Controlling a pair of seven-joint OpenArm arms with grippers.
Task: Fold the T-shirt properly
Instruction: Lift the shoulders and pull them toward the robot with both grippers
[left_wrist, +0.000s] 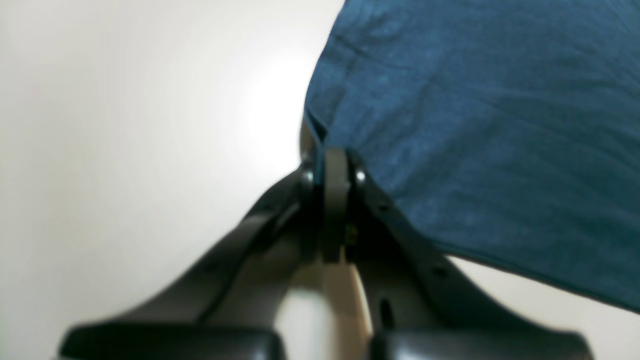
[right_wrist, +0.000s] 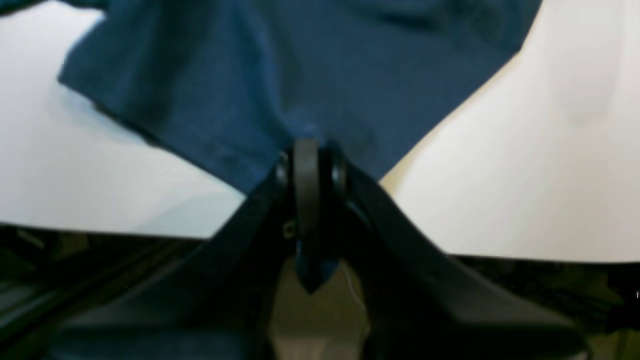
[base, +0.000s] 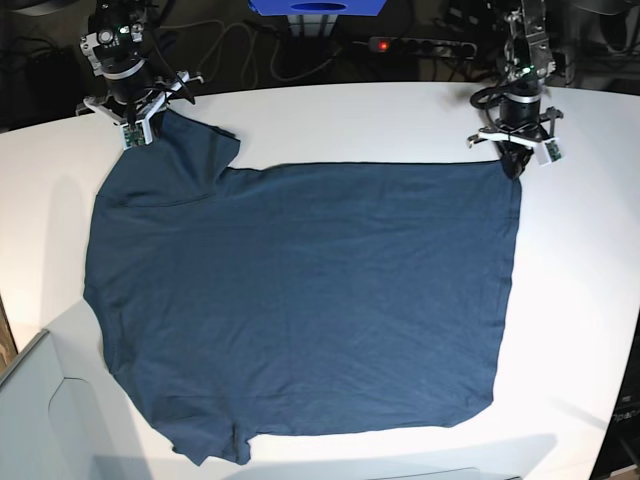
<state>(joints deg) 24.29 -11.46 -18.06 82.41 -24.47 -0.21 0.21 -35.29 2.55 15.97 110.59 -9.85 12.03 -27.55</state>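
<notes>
The dark navy-teal T-shirt (base: 300, 290) lies spread flat on the white table (base: 580, 300), hem toward the right and sleeves toward the left. My left gripper (base: 513, 165) is at the shirt's far right corner. In the left wrist view the gripper (left_wrist: 335, 160) is shut on that corner of the T-shirt (left_wrist: 475, 125). My right gripper (base: 150, 125) is at the far left sleeve. In the right wrist view the gripper (right_wrist: 306, 150) is shut on the edge of the T-shirt (right_wrist: 280, 75), with a bit of cloth showing between the jaws. The neck label is hidden.
A blue box (base: 318, 8) and a power strip (base: 430, 45) with cables lie beyond the table's far edge. A grey panel (base: 40, 420) stands at the near left corner. The table edge (right_wrist: 100, 231) runs just below my right gripper.
</notes>
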